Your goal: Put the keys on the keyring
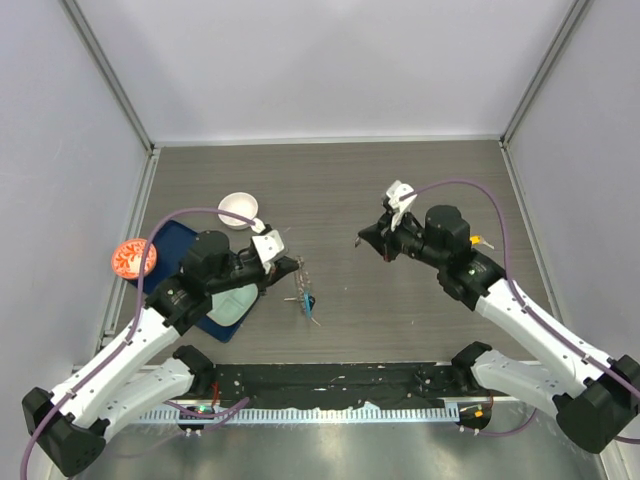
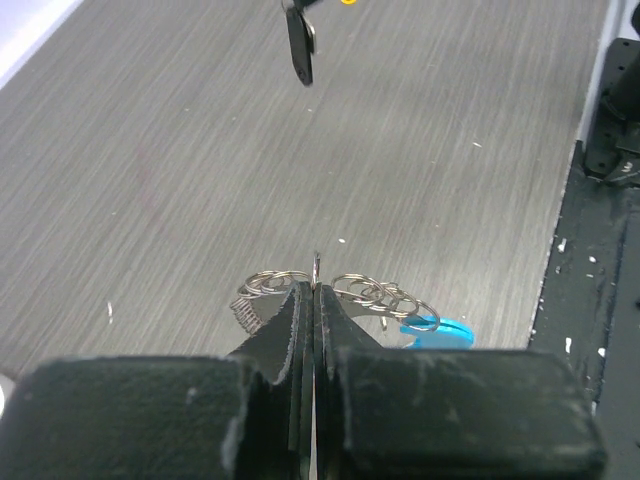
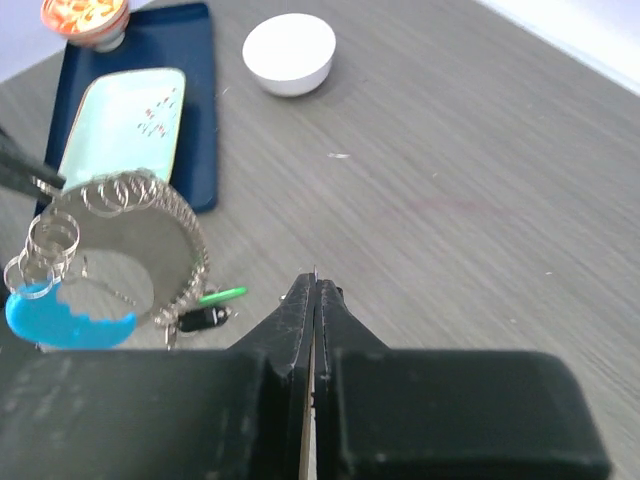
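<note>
left gripper (image 2: pixel 315 292) pinching keyring (image 2: pixel 385 294) | right gripper (image 3: pixel 313 287) pressed together | mint tray (image 3: pixel 110 140) print too small to read

Keyring (image 3: pixel 192 252) — shiny wire (metal), table (image 3: pixel 450 150) matt woodgrain

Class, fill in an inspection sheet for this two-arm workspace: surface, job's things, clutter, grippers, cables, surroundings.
Surface: grey wood-grain table, few pale specks.
Job's things: keyring with blue tag, hanging from the left gripper; loose key not clearly seen.
Clutter: white bowl; blue tray carrying a mint plate; orange round container beside the tray.
Grippers: left gripper shut on the keyring; right gripper shut, apart from the ring, contents unclear.
Cables: purple cables loop over both arms.
Surroundings: pale walls, metal frame posts.
</note>
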Motion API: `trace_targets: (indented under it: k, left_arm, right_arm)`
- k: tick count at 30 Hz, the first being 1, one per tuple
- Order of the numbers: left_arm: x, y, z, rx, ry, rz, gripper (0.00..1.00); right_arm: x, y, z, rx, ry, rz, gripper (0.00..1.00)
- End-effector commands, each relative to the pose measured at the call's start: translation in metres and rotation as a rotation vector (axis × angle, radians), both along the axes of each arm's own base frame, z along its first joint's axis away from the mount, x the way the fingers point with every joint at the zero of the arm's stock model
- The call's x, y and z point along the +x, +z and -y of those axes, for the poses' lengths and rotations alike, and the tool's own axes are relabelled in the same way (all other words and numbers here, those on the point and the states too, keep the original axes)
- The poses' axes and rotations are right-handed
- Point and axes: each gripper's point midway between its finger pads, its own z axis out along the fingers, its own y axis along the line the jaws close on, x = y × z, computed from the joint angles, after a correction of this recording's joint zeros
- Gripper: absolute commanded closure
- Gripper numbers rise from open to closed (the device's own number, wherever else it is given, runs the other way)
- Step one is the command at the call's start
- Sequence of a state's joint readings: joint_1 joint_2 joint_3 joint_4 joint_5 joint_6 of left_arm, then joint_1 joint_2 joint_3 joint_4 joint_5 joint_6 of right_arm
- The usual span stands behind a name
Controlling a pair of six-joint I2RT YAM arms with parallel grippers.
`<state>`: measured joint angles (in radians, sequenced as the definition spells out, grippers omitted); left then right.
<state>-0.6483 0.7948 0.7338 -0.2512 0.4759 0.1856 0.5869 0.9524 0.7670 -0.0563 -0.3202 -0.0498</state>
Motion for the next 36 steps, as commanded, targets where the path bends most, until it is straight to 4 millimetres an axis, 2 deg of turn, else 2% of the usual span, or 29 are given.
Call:
trace_targets:
  k: [1, 4, 6, 8, 10, 11, 12, 13, 14, 15, 17, 19, 20, 26, 29, 36]
  left_arm:
    - [0.019, 0.022, -0.003, -0.076, 0.093, 0.123, 1.00]
    - [0.026, 0.016, 0.000, -0.079, 0.111, 0.113, 1.00]
    - [0.030, 0.009, 0.000, -0.055, 0.114, 0.115, 1.00]
    - [0.036, 0.012, -0.002, -0.058, 0.153, 0.111, 1.00]
    - [0.037, 0.029, 0.006, -0.088, 0.114, 0.156, 1.00]
    - [0.042, 0.028, 0.004, -0.071, 0.133, 0.156, 1.00]
    - [0.043, 0.022, 0.003, -0.045, 0.138, 0.140, 1.00]
    - [0.046, 0.014, 0.005, 0.005, 0.113, 0.157, 1.00]
    - [0.045, 0.020, 0.008, 0.005, 0.093, 0.156, 1.00]
    - [0.040, 0.016, 0.010, 0.025, 0.060, 0.124, 1.00]
    - [0.036, 0.016, 0.014, 0.057, 0.015, 0.114, 1.00]
    - [0.034, 0.016, 0.014, 0.055, 0.003, 0.119, 1.00]
    - [0.033, 0.013, 0.015, 0.051, -0.004, 0.123, 1.00]
    - [0.032, 0.006, 0.018, 0.032, -0.028, 0.137, 1.00]
    - [0.026, 0.009, 0.025, 0.025, -0.076, 0.113, 1.00]
    - [0.016, 0.001, 0.030, 0.025, -0.156, 0.115, 1.00]
  right_arm:
    - [0.028, 0.031, 0.017, 0.007, -0.174, -0.006, 0.99]
    - [0.034, 0.026, 0.023, -0.011, -0.206, -0.067, 0.99]
    - [0.036, 0.012, 0.033, -0.057, -0.244, -0.098, 0.99]
    - [0.039, 0.003, 0.044, -0.075, -0.267, -0.120, 0.99]
    - [0.045, -0.001, 0.048, -0.041, -0.284, -0.172, 0.99]
    - [0.051, 0.001, 0.053, -0.009, -0.286, -0.204, 0.99]
    - [0.051, 0.005, 0.050, 0.014, -0.260, -0.222, 0.99]
    - [0.043, 0.003, 0.044, 0.015, -0.196, -0.232, 0.99]
    - [0.040, -0.001, 0.045, 0.003, -0.184, -0.231, 0.99]
    - [0.035, -0.011, 0.045, -0.009, -0.169, -0.239, 0.99]
    - [0.029, -0.010, 0.039, 0.021, -0.124, -0.233, 0.99]
    - [0.029, -0.010, 0.037, 0.039, -0.123, -0.237, 0.99]
    - [0.028, -0.017, 0.037, 0.040, -0.126, -0.250, 0.99]
    - [0.024, -0.030, 0.041, 0.059, -0.144, -0.241, 0.99]
    - [0.020, -0.032, 0.042, 0.057, -0.143, -0.239, 0.99]
    - [0.010, -0.023, 0.046, 0.061, -0.122, -0.165, 0.99]
